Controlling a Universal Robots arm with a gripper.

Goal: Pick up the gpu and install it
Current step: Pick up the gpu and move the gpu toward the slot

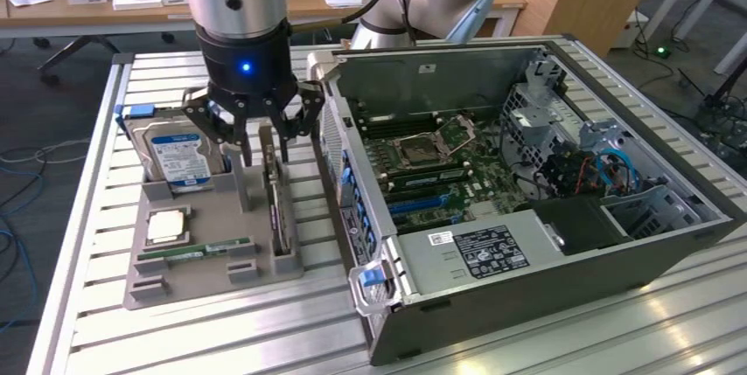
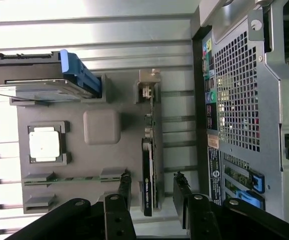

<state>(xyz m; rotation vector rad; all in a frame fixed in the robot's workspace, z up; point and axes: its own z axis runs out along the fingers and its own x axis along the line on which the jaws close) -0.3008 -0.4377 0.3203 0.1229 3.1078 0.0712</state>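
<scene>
The gpu [image 1: 276, 213], a thin dark card, stands on edge in a slot along the side of the grey holder tray [image 1: 192, 283] nearest the computer case. In the wrist view the gpu [image 2: 149, 175] runs lengthwise, with its pale bracket [image 2: 147, 90] at the far end. My gripper [image 1: 266, 141] hangs just above the card and is open. Seen from the wrist, the gripper [image 2: 152, 181] has one dark finger [image 2: 124, 182] on each side of the card, with a gap on both sides. Nothing is held.
The tray [image 2: 99, 165] also holds a silver hard drive [image 1: 181, 158] with a blue-white label, a square processor [image 1: 167, 225] and a green memory stick [image 1: 192, 251]. The open computer case [image 1: 526, 183] lies close beside the tray, its motherboard [image 1: 421, 165] facing up. Everything rests on a slatted metal table [image 1: 233, 340].
</scene>
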